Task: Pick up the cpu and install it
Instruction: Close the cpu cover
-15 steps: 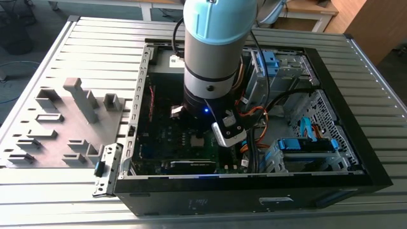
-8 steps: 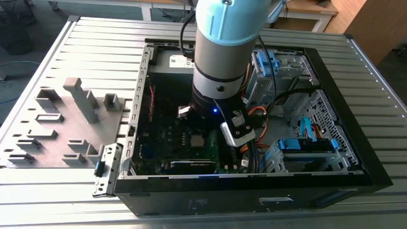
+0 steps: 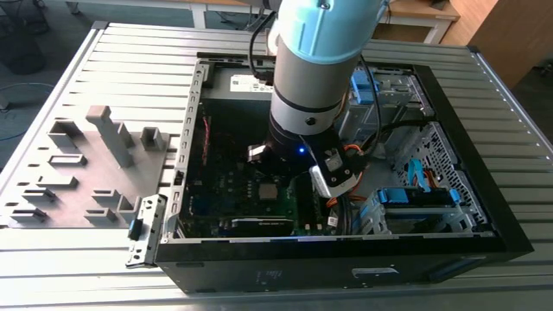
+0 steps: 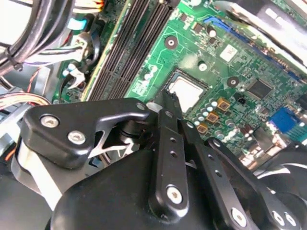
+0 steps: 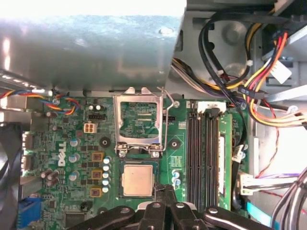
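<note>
Soft, even room light falls on the pale counter [image 3: 61, 71] in the exterior view. My arm [image 3: 315, 71] shades the computer case [image 3: 346, 269], dim inside but for a blue lamp [image 3: 302, 151] glowing on my wrist. In the first wrist view the metal plate [image 5: 91, 48] glares near white above the well-lit green board [image 5: 72, 139]. In the second wrist view the cables [image 4: 29, 24] lie against burnt-out white, and my claw [image 4: 168, 96] is flat black.

Exterior view: arm [image 3: 315, 84] hides part of motherboard [image 3: 246, 189]. Second wrist view: gripper [image 4: 169, 99] overlaps cpu [image 4: 188, 91] corner, its base cut off.
</note>
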`<action>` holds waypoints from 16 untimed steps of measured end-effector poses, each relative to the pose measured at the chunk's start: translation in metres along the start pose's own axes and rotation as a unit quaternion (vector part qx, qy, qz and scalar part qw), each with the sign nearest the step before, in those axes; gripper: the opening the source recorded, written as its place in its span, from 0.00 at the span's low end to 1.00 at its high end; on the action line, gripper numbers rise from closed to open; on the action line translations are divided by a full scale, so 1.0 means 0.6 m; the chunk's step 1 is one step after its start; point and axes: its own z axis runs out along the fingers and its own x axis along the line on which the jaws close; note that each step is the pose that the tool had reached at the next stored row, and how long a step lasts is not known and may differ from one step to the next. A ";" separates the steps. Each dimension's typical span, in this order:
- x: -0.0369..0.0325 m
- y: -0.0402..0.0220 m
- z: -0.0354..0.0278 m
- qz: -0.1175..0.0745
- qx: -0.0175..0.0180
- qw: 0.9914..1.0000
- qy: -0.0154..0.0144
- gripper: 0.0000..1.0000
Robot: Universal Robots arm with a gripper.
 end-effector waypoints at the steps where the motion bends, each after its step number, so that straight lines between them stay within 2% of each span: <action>1: 0.000 0.000 0.000 -0.006 0.000 1.000 0.000 0.11; 5: -0.001 0.000 0.002 -0.034 0.000 0.999 0.002 0.11; 9: -0.001 0.000 0.003 -0.066 0.000 0.998 0.005 0.11; 13: -0.001 0.000 0.004 -0.100 0.000 0.995 0.007 0.11; 16: -0.001 0.000 0.004 -0.126 0.000 0.992 0.009 0.11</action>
